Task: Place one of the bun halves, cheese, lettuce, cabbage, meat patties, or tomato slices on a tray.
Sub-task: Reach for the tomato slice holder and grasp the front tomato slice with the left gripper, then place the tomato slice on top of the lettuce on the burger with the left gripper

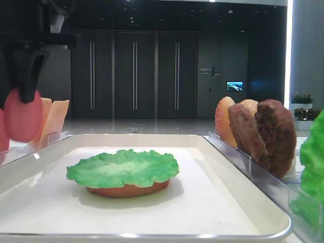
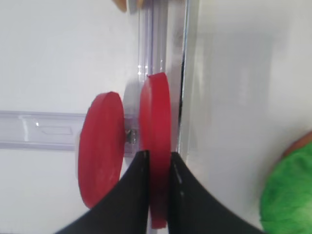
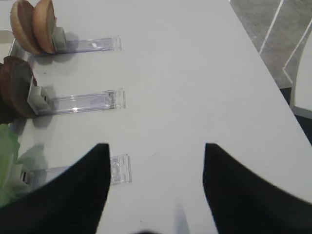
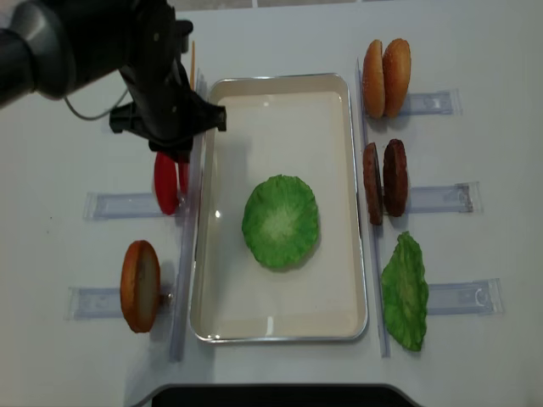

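One pinkish-red tomato slice stands on edge in a clear holder [image 2: 39, 129], and another is lifted out of it, just left of the cream tray [image 4: 280, 78]. My left gripper [image 2: 155, 156] is shut on the slice nearer the tray [image 2: 155, 107]; in the exterior view it pinches that slice [image 1: 23, 119] from above. On the tray lies a green lettuce leaf [image 4: 280, 220] over a bun half [image 1: 126, 191]. My right gripper [image 3: 156, 146] is open over bare table, with nothing between its fingers.
Right of the tray, clear holders carry bun halves [image 4: 386, 76], meat patties [image 4: 383, 178] and another lettuce leaf [image 4: 405, 292]. On the left stand a bun half [image 4: 140, 286] and cheese slices [image 1: 53, 119]. The table edge [image 3: 263, 58] runs along the right.
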